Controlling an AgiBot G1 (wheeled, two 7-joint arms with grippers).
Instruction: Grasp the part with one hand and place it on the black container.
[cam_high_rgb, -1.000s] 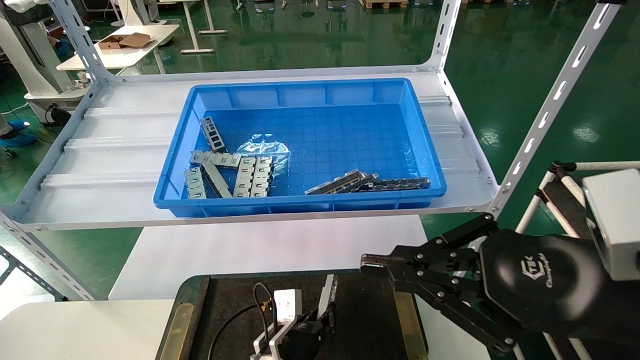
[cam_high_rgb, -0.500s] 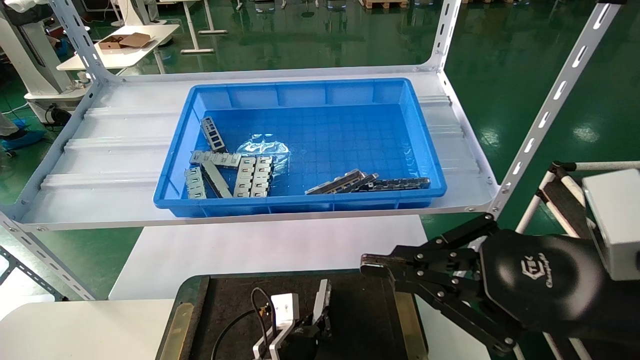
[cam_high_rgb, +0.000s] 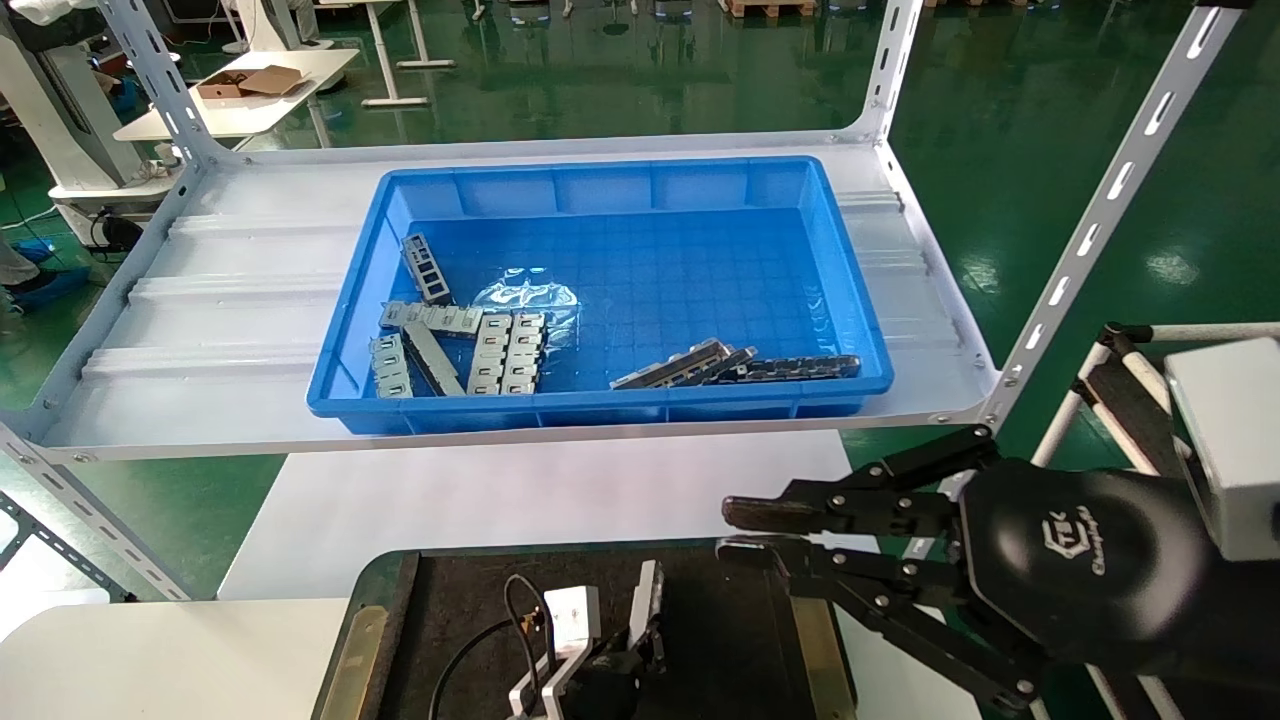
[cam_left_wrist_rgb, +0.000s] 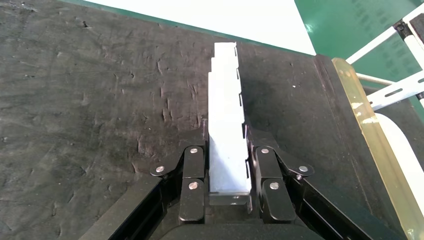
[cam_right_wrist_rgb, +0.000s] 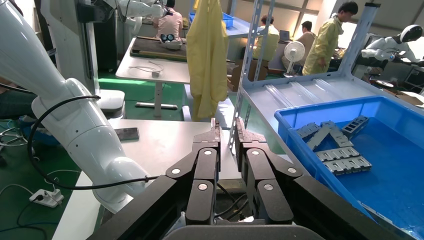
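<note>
Now we bring the part down to the black container.

From the head, our left gripper (cam_high_rgb: 640, 640) holds the part (cam_high_rgb: 648, 598) over the black container (cam_high_rgb: 735, 640); compared with one second ago it is lower, and the right gripper (cam_high_rgb: 760, 530), beside the container, opened slightly. From the left wrist, fingers (cam_left_wrist_rgb: 192, 172) are opening to release the part (cam_left_wrist_rgb: 226, 130).
</note>
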